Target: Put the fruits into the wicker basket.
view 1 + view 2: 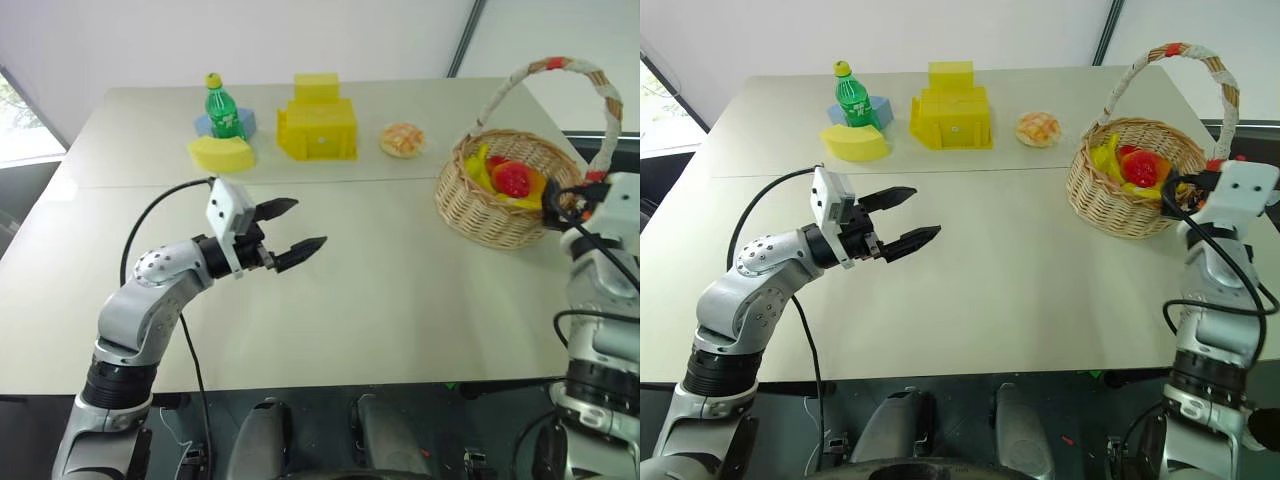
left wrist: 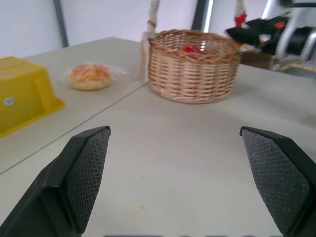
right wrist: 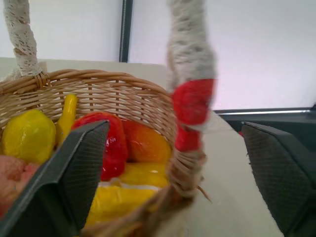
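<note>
Your right claw (image 1: 1185,195) hangs released at the wicker basket (image 1: 1110,205) rim, fruits (image 3: 116,143) inside; left claw (image 1: 300,228) released, empty. Next, back away clear of the handle.

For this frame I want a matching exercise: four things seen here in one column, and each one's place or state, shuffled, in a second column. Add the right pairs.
Things:
1. fruits
2. green bottle
3. left gripper
4. right gripper

Places or states:
A. open, above the bare middle of the table
B. open, at the rim of the wicker basket
C. lying inside the wicker basket
D. upright, behind the yellow wedge

Pairs: 1-C, 2-D, 3-A, 4-B
</note>
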